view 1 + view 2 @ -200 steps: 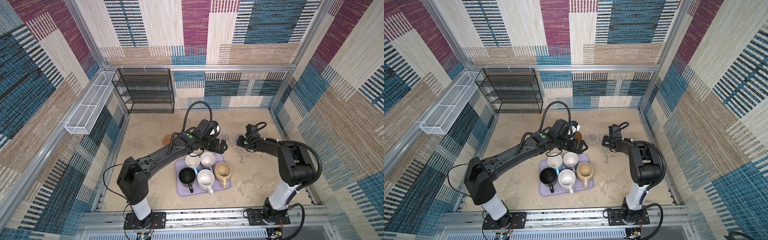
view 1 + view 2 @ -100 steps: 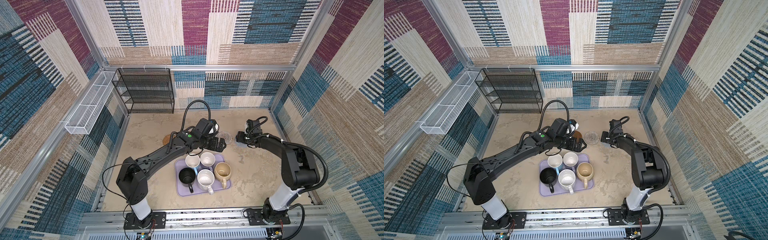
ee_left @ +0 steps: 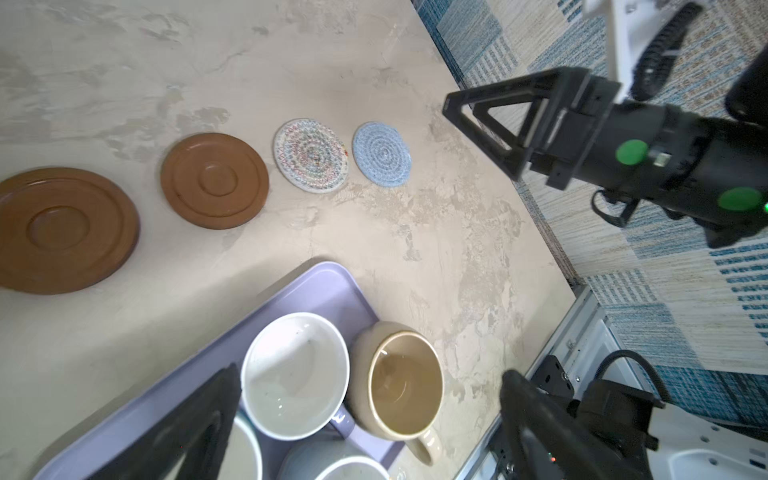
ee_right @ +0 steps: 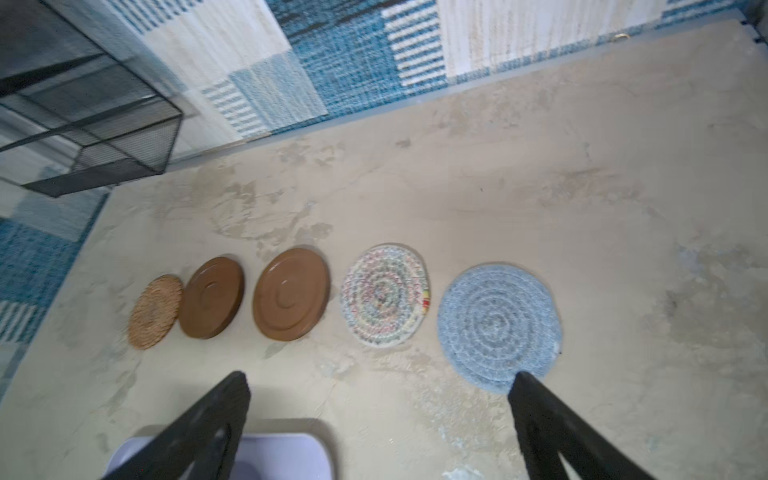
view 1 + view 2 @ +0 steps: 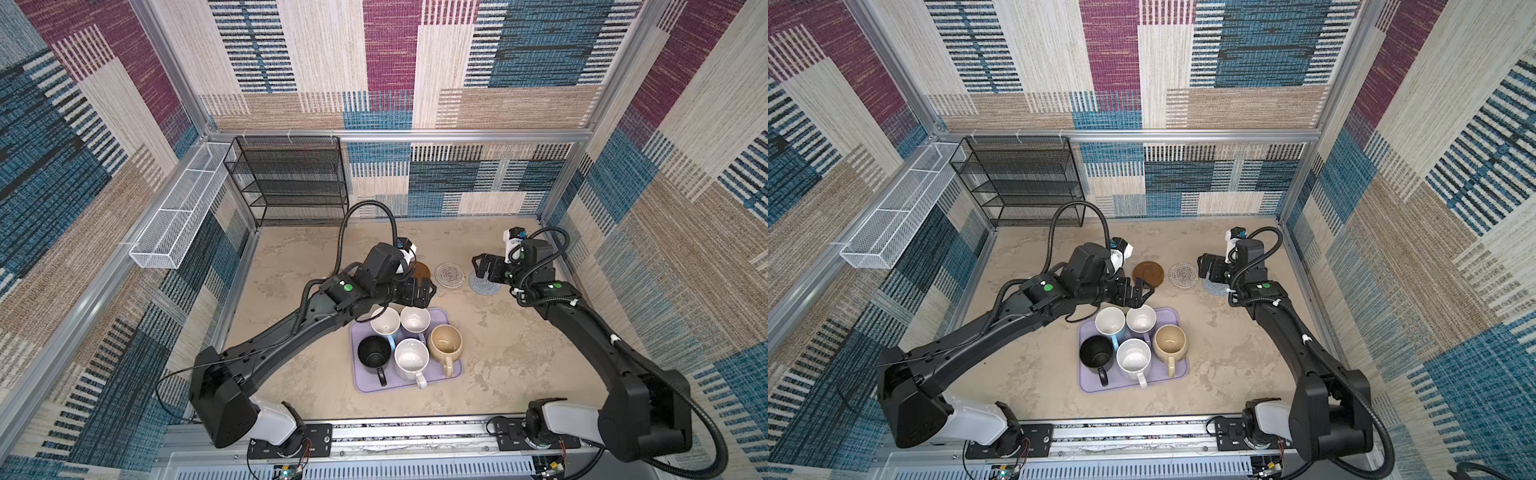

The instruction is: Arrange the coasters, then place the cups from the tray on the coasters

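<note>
5 cups (image 5: 411,359) sit upright in tray (image 5: 438,318), w/ coasters (image 4: 291,295) in row nearby.

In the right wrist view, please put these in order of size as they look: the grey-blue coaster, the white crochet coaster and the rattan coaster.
1. grey-blue coaster
2. white crochet coaster
3. rattan coaster
The order also runs from nearest to farthest, so their true sizes stay unsure.

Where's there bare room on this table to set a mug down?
Free: behind the coaster row up to the back wall, right of the black rack; and between the tray and the right arm. Crowded: the tray, packed with five mugs, and the gap between it and the coasters, where the left gripper hovers.
</note>
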`<state>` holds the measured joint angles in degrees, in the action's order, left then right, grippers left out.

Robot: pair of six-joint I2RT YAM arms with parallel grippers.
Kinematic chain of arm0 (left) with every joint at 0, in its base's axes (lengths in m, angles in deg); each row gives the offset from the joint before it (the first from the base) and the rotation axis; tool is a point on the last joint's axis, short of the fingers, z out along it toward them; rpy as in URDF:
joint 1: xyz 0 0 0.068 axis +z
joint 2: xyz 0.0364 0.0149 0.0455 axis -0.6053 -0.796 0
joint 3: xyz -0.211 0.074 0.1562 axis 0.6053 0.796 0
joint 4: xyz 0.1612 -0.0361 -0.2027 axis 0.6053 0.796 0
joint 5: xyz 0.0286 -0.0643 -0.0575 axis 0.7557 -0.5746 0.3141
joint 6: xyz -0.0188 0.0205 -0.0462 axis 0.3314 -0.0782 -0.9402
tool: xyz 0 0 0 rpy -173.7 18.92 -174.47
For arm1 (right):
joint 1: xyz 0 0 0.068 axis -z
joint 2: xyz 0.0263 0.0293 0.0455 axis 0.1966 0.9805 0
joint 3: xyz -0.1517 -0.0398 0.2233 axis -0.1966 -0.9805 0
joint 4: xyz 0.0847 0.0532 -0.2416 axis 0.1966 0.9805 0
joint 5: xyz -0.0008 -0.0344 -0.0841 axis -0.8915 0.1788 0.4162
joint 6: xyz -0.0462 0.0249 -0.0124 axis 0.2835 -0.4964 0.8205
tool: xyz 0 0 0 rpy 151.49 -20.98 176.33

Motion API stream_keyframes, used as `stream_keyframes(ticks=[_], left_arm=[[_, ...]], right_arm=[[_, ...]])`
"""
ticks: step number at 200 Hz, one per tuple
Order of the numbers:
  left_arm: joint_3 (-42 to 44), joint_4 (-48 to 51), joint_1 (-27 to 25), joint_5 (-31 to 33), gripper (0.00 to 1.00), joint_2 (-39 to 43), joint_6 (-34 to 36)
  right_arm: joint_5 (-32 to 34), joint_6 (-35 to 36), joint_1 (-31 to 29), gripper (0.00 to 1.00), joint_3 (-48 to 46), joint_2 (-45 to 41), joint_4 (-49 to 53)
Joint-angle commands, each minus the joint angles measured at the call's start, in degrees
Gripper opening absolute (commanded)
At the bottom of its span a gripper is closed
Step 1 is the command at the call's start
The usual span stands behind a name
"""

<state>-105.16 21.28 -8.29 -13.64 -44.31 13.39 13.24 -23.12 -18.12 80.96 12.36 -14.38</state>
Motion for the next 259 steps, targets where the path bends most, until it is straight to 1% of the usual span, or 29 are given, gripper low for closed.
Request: stream_keyframes(ticks=[1,11,23,32,40,46,50,58,64,74,81,89,96,107,116,124,131,140,147,167,185,207,222,234,259], left_arm=[[3.18,-2.16,0.87,5.4,1.0,4.76,-1.13],[4.91,-1.94,1.68,7.02,1.0,6.88,-2.81],[7.69,-3.49,3.27,5.67,1.0,9.12,-4.76],[9.94,-4.94,5.13,2.42,1.0,10.43,-7.35],[12.28,-6.76,7.01,-1.51,0.99,11.49,-9.09],[14.2,-7.96,8.1,-3.04,0.93,12.32,-10.42],[15.27,-8.22,8.59,-2.81,0.9,12.81,-11.4],[15.92,-5.67,8.82,-0.4,0.89,13.63,-13.59],[15.48,-2.55,8.81,1.53,0.88,13.88,-13.82],[14.06,3.01,8.37,2.32,0.88,13.68,-13.52],[12.56,7.13,7.64,3.3,0.87,13.23,-13.36],[11.11,11.12,5.98,5.85,0.83,12.66,-13.27],[9.97,14.04,4.29,7.89,0.82,12.13,-13.03],[7.73,18.65,2.29,9.8,0.81,11.0,-13.33],[5.94,22.33,1.33,10.43,0.81,10.02,-14.75],[4.62,24.73,0.78,10.19,0.81,9.25,-16.65],[3.78,26.3,0.48,9.67,0.81,8.73,-18.79],[2.89,28.59,0.34,9.05,0.77,7.94,-22.45],[2.06,30.01,0.24,8.16,0.76,6.96,-24.29],[1.03,31.13,-0.2,5.26,0.72,4.56,-27.62],[0.35,31.12,-1.19,5.28,0.68,2.36,-30.33],[-0.45,31.13,-3.05,4.9,0.66,-0.8,-32.83],[-1.16,31.13,-4.46,6.18,0.66,-2.82,-33.76],[-2.12,31.06,-4.99,6.74,0.61,-4.49,-33.99],[-2.9,31.13,-5.78,7.22,0.57,-7.06,-34.65]], right_arm=[[-6.96,-1.03,-0.18,1.0,-2.87,-4.46,-1.54],[-6.95,-2.8,-0.17,1.0,-4.36,-5.76,-2.95],[-6.37,-4.09,-0.16,1.0,-4.97,-6.3,-3.36],[-5.22,-5.73,-0.16,1.0,-4.88,-6.37,-2.48],[-6.32,-6.14,-0.16,1.0,-5.32,-6.2,-3.24],[-9.0,-5.6,-0.16,1.0,-5.44,-5.83,-3.72],[-11.11,-4.88,-0.16,1.0,-5.64,-5.63,-3.99],[-16.27,-3.75,-0.16,1.0,-6.09,-5.01,-5.2],[-18.93,-3.7,-0.2,1.0,-6.42,-4.64,-5.96],[-22.07,-4.27,-0.31,1.0,-7.12,-4.09,-6.86],[-22.82,-4.18,-0.77,1.0,-7.18,-3.72,-6.72],[-21.61,-3.61,-1.98,0.99,-6.89,-3.37,-5.67],[-19.27,-2.85,-3.8,0.98,-6.48,-3.18,-4.25],[-13.32,-1.27,-7.76,0.97,-5.52,-3.07,-2.32],[-8.9,-0.63,-11.12,0.97,-5.04,-3.16,-1.32],[-7.1,-0.1,-13.43,0.97,-4.79,-3.35,-1.2],[-6.94,0.09,-14.88,0.96,-4.73,-3.74,-1.27],[-7.13,0.23,-15.99,0.96,-4.81,-4.38,-1.62],[-7.31,0.19,-16.37,0.95,-5.03,-5.03,-2.03],[-6.02,-0.11,-16.42,0.95,-6.21,-6.76,-3.38],[-5.21,0.0,-16.44,0.95,-7.32,-7.34,-4.04],[-6.67,-0.07,-16.45,0.94,-8.59,-8.17,-4.92],[-7.75,-0.19,-16.46,0.94,-9.66,-9.04,-6.04],[-8.04,-0.25,-16.5,0.94,-10.29,-9.6,-6.87],[-7.22,-0.28,-16.46,0.94,-10.68,-9.75,-6.75]])
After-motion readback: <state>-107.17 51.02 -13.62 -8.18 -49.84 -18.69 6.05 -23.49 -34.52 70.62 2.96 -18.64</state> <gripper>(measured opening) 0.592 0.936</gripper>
